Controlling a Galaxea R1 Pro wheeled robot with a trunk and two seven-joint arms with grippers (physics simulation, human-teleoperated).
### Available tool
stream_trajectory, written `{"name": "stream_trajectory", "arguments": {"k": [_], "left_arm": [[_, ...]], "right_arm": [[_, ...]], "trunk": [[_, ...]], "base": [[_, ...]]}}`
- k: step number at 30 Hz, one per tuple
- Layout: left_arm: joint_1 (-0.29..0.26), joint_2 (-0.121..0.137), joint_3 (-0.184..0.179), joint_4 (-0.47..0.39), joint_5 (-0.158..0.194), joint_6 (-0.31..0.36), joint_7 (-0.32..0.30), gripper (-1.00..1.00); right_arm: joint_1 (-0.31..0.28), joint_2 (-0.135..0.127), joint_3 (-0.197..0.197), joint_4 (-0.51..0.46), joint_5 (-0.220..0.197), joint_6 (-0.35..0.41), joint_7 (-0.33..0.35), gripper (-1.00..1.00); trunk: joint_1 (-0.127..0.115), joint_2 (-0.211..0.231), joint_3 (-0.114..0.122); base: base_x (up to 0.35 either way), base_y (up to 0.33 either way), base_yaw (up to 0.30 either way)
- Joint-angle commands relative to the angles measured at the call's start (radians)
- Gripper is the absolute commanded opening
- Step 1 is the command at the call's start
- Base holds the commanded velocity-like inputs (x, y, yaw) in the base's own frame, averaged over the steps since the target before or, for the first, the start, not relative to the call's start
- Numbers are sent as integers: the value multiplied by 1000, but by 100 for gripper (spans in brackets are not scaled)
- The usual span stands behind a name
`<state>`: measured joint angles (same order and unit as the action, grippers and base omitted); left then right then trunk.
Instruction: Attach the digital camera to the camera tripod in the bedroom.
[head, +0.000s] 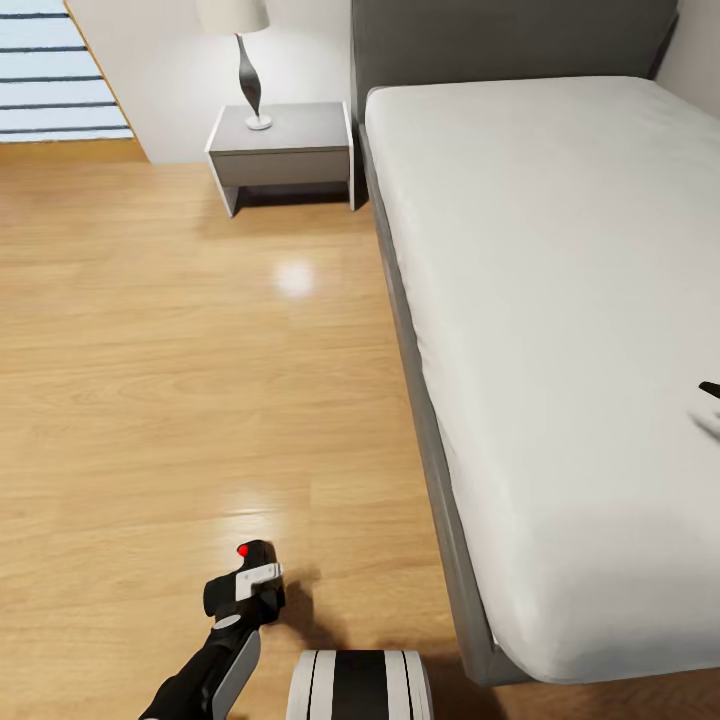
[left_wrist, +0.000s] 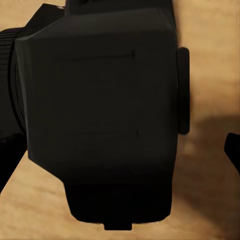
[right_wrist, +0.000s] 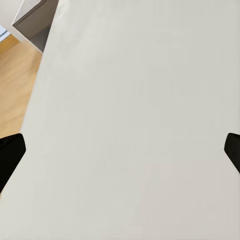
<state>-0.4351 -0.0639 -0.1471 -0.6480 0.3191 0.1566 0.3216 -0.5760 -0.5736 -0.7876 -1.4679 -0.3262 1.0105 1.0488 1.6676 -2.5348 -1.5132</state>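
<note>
No text, label, brand, number or sign can be read in any of the views. The black camera (left_wrist: 100, 115) between the left gripper's fingers shows only plain dark faces with thin seams, and no lettering can be made out on them. The white mattress (right_wrist: 140, 120) beyond the right gripper's fingers is a blank surface without any mark.

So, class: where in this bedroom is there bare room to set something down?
The white mattress is bare almost throughout. The wood floor lies open left of the bed, in front of the nightstand. The nightstand is crowded only at its lamp.
</note>
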Motion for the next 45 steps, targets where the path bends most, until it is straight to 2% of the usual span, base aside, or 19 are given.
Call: {"name": "stream_trajectory", "arguments": {"k": [1,6,7,25,29,30,32,33,35,36,37,40,45], "left_arm": [[0,1,-6,-2,8,3,8,100],[-1,1,-6,-2,8,3,8,100],[0,1,-6,-2,8,3,8,-100],[-1,1,-6,-22,9,2,9,-100],[-1,0,-5,-117,9,10,22,-100],[-1,-1,-6,-180,10,17,31,-100],[-1,-3,-7,-250,13,30,44,-100],[0,-9,-8,-348,16,75,63,-100],[0,-13,-9,-397,17,127,73,-100],[1,-16,-10,-436,18,187,83,-100],[1,-25,-16,-501,20,286,102,-100],[1,-37,-21,-564,23,342,118,-100],[2,-47,-24,-589,25,363,124,-100]], "right_arm": [[-1,0,-1,0,3,3,5,100],[-1,0,-1,1,3,3,5,100],[-1,0,-1,1,3,3,5,100],[-1,0,-1,1,3,3,5,100],[-1,0,-1,1,3,3,5,100],[-1,0,-1,1,3,3,5,100],[-1,0,-2,1,3,3,5,100],[-1,0,-2,0,2,3,10,100],[-1,0,-2,0,2,4,20,100],[-1,0,-2,0,2,4,31,100],[-1,0,-3,0,3,5,49,100],[-1,-1,-4,0,3,5,61,100],[-1,-1,-3,0,3,6,66,100]], "trunk": [[0,0,-1],[0,0,-1],[0,0,-1],[0,0,-1],[0,0,-1],[0,0,-1],[0,0,-1],[0,0,-1],[0,0,-1],[0,0,-1],[0,0,-1],[0,0,-1],[0,0,-1]], "base": [[2,0,0],[1,0,0],[0,0,0],[0,0,0],[0,0,0],[0,0,0],[0,0,0],[0,0,0],[0,0,0],[0,0,0],[0,0,0],[0,0,0],[0,0,0]]}}
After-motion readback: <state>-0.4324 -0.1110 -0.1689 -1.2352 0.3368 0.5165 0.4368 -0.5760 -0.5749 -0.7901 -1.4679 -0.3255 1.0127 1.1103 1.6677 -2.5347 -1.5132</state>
